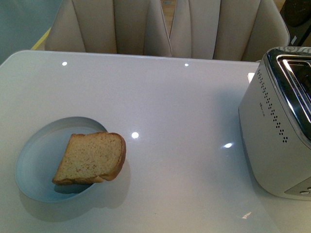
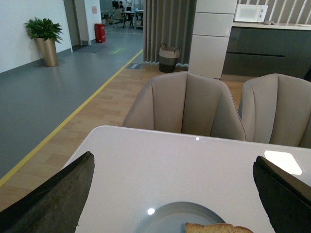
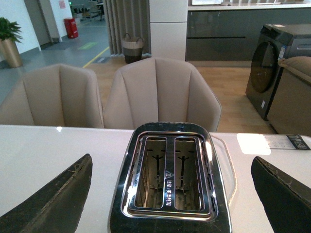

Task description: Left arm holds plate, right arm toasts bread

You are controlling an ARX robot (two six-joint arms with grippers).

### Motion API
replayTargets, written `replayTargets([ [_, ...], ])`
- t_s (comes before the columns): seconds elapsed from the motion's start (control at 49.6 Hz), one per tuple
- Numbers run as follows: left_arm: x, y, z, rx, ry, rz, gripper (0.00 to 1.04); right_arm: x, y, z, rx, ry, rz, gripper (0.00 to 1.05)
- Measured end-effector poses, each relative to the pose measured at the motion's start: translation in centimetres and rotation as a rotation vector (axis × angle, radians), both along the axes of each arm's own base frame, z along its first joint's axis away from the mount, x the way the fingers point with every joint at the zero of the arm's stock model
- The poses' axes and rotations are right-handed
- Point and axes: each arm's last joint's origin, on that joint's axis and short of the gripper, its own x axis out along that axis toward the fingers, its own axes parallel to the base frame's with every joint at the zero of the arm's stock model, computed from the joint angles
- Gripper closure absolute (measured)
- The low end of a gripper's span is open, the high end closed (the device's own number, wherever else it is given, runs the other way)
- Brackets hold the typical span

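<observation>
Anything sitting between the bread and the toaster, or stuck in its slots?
Nothing visible. The table is bare between the bread, which lies over the plate rim, and the toaster. In the right wrist view both slots look empty.

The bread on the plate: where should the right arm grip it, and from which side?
Probably the rounded crust end of the bread that overhangs the plate rim toward the toaster. Come from that side, jaws above and below: this end looks lifted off the table.
</observation>
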Motion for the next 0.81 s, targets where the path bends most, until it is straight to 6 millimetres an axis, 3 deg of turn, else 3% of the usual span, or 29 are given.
replayTargets([
  [0.807,0.0,0.0,0.0,0.0,0.0,0.0,0.07,0.0,0.0,0.0,0.0,0.0,0.0,0.09],
])
